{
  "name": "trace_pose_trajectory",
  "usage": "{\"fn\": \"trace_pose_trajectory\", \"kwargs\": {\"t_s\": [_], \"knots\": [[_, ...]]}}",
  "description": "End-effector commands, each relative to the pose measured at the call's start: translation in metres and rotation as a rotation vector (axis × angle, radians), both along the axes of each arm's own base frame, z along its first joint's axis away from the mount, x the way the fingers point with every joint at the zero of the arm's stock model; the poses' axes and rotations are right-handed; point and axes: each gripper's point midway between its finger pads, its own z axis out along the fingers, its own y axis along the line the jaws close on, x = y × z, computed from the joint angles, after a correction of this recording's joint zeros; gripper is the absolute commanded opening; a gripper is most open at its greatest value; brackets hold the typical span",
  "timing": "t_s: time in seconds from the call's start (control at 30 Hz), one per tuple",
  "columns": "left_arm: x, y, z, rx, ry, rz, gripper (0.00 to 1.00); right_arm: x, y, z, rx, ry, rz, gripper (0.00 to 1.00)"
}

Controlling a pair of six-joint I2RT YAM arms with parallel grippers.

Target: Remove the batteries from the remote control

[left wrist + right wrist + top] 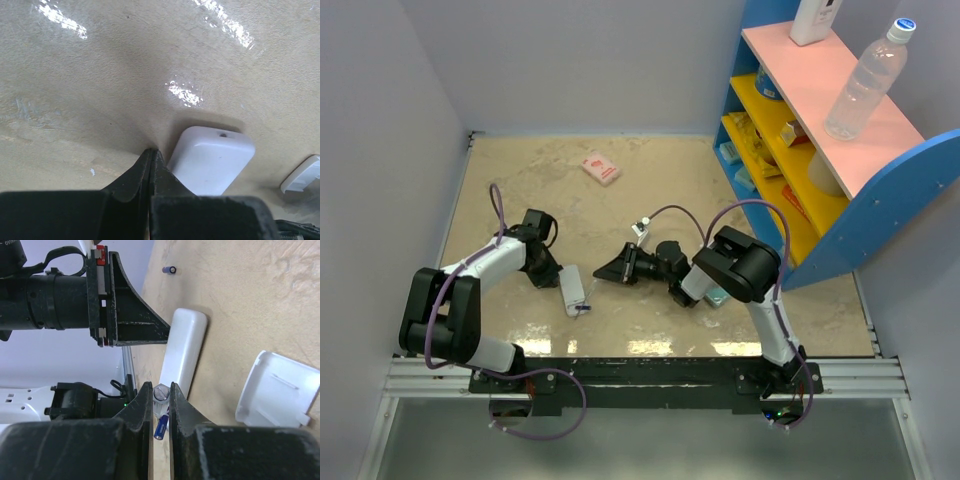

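The white remote control (pixel 572 287) lies flat on the table between the arms. It also shows in the left wrist view (pixel 211 161) and the right wrist view (pixel 184 351). My left gripper (pixel 551 278) is shut and empty, its tips (pixel 152 151) down on the table right beside the remote's end. My right gripper (pixel 602 271) is shut on a battery (pixel 161 392), whose silver end shows between the fingertips, just above the remote's long edge. A blue battery (pixel 160 428) lies on the table below it. The white battery cover (pixel 277 390) lies loose beside the remote.
Another small battery (pixel 170 270) lies farther off on the table. A pink packet (pixel 600 167) lies at the back. A teal flat box (pixel 717 297) sits under the right arm. A blue shelf unit (pixel 820 130) with a bottle stands at the right.
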Motion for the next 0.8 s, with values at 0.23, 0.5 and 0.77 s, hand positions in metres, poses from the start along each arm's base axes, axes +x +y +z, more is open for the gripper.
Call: {"fn": "trace_pose_trajectory", "kwargs": {"t_s": [0.23,0.5,0.77], "knots": [[0.004,0.015,-0.005,0.089,0.000,-0.029,0.00,0.015,-0.020,0.049,0.070,-0.173,-0.056,0.00],[0.008,0.014,0.005,0.084,-0.029,-0.037,0.00,0.028,-0.036,0.035,-0.005,-0.179,-0.097,0.00],[0.015,0.000,0.018,0.024,-0.096,-0.095,0.00,0.033,-0.026,0.071,0.000,-0.257,-0.086,0.00]]}}
